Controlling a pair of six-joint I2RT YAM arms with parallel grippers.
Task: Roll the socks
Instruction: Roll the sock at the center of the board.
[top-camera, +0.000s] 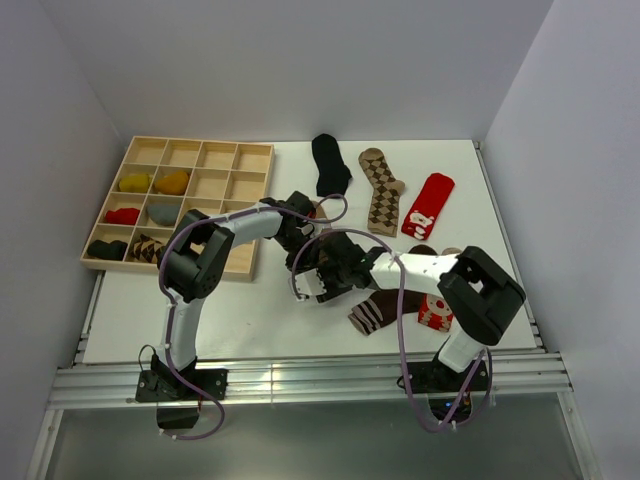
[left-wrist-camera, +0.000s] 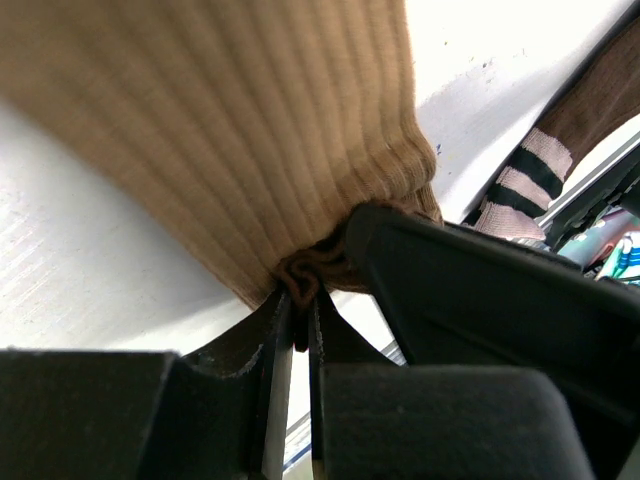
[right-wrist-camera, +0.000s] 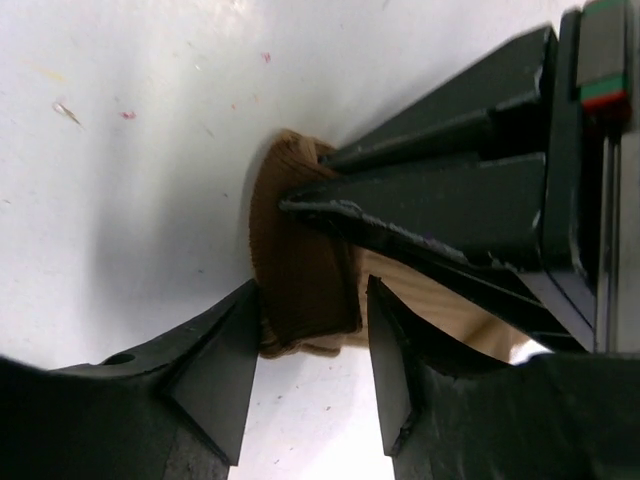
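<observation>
One tan sock (left-wrist-camera: 200, 120): mid table (right-wrist-camera: 120, 200), one end bunched up.
L end effector (left-wrist-camera: 298, 300): pressed together, pinching sock's edge.
R end effector (right-wrist-camera: 310, 320): spread, fingers (right-wrist-camera: 215, 380) either side of bunched end.

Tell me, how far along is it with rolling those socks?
Done: several bundled socks sit in the wooden tray. In hand: the left pincer pinches a tan sock while the right pincer straddles it. Left: at least the black sock, argyle sock, red sock and striped sock lie unrolled.
</observation>
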